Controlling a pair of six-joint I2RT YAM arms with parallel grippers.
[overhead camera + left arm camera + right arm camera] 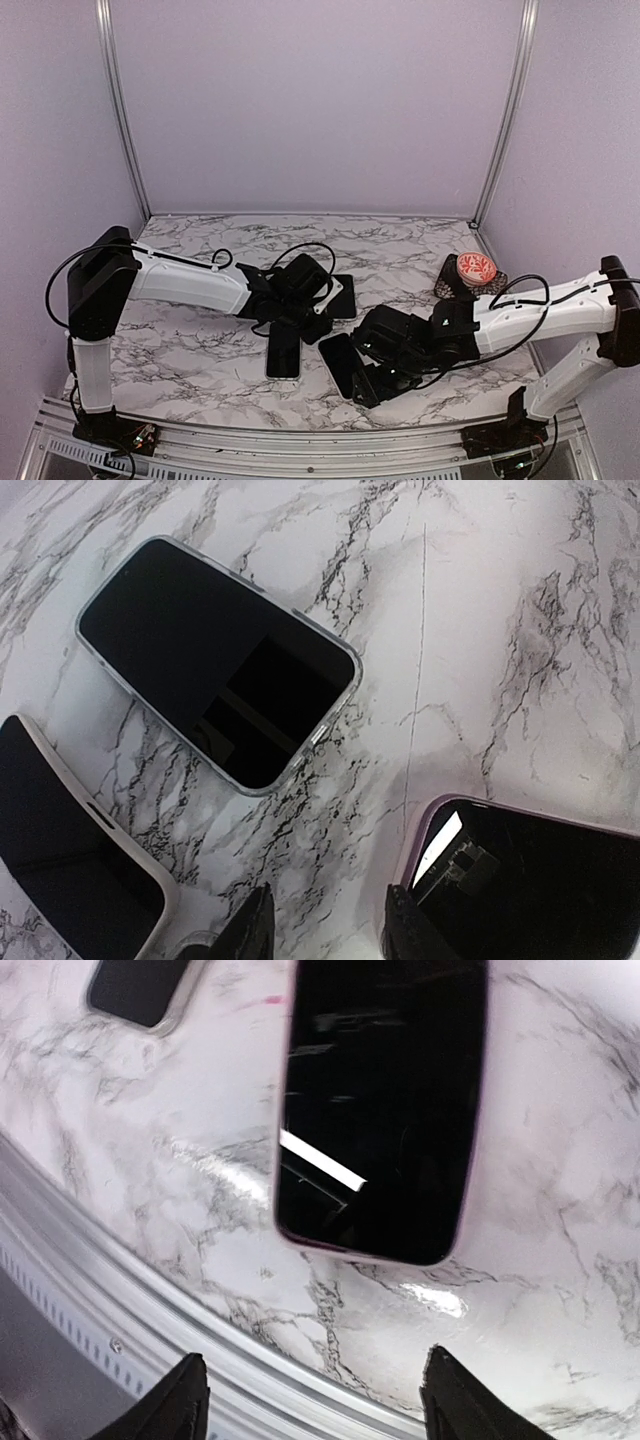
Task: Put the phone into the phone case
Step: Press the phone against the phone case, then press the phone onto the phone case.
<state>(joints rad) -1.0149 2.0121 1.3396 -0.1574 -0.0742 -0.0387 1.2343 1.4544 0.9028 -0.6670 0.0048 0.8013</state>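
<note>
Phone [380,1100] lay flat on the marble worktop [560,1260]
Right hand [312,1362] hung spread near it; left hand [330,898] stood part-spread, pinching nothing

You are looking at a white marble-patterned table [180,350] with dark veining. Four dark-screened phones are lying flat on it, none touching another: two grey-edged phones [215,665], a white-edged phone [284,352] and a pink-edged phone [375,1110], the last one sitting near the table's metal front rail. A dark patterned mat [447,287] is lying at the back right, carrying a round red-patterned object [475,267].
</note>
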